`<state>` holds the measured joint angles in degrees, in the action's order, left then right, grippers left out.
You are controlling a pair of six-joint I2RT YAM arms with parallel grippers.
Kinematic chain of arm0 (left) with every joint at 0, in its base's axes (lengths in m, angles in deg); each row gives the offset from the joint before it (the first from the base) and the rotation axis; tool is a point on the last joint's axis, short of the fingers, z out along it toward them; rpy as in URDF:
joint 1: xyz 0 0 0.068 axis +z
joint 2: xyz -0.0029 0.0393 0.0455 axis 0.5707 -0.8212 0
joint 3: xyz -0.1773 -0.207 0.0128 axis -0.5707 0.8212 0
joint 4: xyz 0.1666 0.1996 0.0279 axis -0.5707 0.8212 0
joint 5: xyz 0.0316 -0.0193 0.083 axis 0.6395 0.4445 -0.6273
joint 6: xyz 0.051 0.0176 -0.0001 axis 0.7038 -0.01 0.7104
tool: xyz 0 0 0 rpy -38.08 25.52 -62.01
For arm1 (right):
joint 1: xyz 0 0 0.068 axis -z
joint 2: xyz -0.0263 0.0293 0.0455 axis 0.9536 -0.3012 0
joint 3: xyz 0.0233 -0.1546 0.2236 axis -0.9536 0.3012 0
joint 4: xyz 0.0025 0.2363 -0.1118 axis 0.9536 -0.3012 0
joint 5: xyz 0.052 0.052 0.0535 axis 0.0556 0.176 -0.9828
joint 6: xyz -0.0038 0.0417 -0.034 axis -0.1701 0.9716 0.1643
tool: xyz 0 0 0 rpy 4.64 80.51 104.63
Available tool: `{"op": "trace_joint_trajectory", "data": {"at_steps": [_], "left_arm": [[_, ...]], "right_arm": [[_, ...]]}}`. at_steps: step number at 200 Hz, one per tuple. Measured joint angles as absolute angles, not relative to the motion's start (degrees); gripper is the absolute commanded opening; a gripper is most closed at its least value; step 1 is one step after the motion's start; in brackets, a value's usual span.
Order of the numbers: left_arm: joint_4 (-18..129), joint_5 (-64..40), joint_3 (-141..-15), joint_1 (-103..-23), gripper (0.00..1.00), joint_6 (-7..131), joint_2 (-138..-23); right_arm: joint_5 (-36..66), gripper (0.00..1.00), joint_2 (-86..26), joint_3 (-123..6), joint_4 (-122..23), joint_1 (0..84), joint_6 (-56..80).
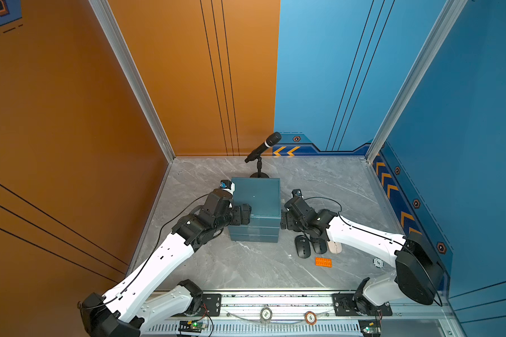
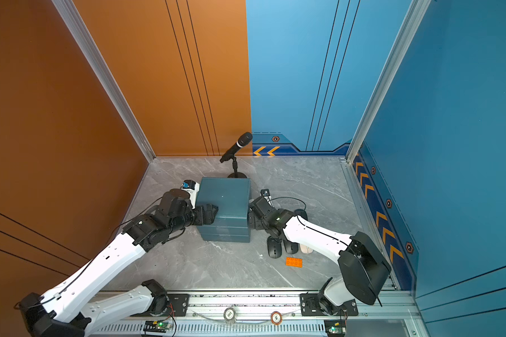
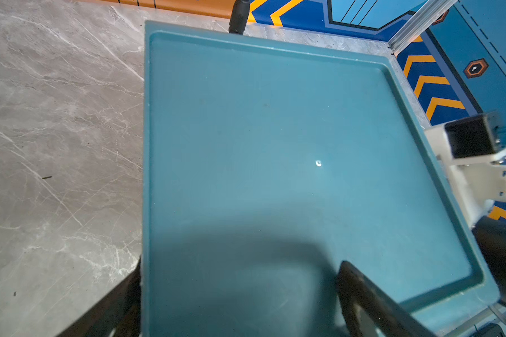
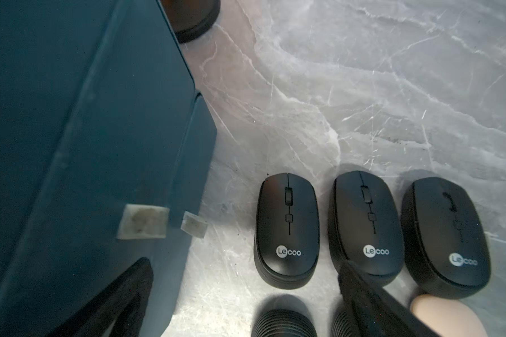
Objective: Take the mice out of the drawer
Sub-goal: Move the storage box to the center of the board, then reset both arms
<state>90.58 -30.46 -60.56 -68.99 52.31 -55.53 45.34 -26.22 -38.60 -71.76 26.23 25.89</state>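
On the grey marble-patterned surface (image 1: 246, 271), at 4 o'clock from the teal plastic drawer cabinet (image 1: 254, 201): a near pair of matte black oval mice (image 1: 302, 247) and, just beside at 3 o'clock, a pale pinkish-cream oval mouse (image 1: 335, 248), partly tucked under the right forearm. Shown in both top views, long axes running 12 to 6 o'clock; leading ends too small to tell from above.

Only in the right wrist view: a far row of three matte black oval mice (image 4: 287, 227), side by side at 3 o'clock from the cabinet. Logo ends toward 6 o'clock, scroll wheels toward 12, the outermost leaning slightly toward 11. From above, covered by the forearm save one dark end of that far row (image 2: 301, 213).

Right gripper (image 4: 246, 265) spread wide, holding nothing; one finger before the cabinet's side wall, the other above the far row.

Left gripper (image 3: 240, 262) at the cabinet's 9 o'clock top edge, likewise wide: one of its fingers (image 3: 368, 294) over the lid, the other down the outer wall. Contact unclear.

At 12 o'clock behind the cabinet: black microphone on its stand (image 1: 263, 147). At 6 o'clock from the near pair: orange studded rectangular plate (image 1: 323, 261).
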Motion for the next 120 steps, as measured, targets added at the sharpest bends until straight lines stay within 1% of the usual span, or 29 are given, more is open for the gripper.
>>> {"op": "trace_joint_trajectory", "data": {"at_steps": [24, 50, 73, 90, 120], "left_arm": [[91.0, -30.7, -60.6, -67.7, 0.98, 53.8, -54.2], [91.0, -33.3, -60.6, -63.3, 0.98, 56.4, -52.5], [89.3, -37.4, -60.6, -59.0, 0.98, 59.5, -51.0], [85.5, -40.8, -59.4, -55.6, 0.98, 62.3, -50.0], [74.2, -46.2, -50.1, -48.1, 0.98, 66.4, -48.9]], "right_arm": [[45.9, 1.00, -24.5, -38.6, -71.0, 26.7, 25.9], [46.9, 1.00, -21.8, -38.6, -71.2, 29.6, 25.6], [48.4, 1.00, -17.7, -38.6, -71.6, 35.2, 25.0], [50.0, 1.00, -13.8, -37.8, -71.8, 39.8, 24.2], [52.7, 1.00, -6.2, -33.9, -72.3, 48.4, 21.3]]}}
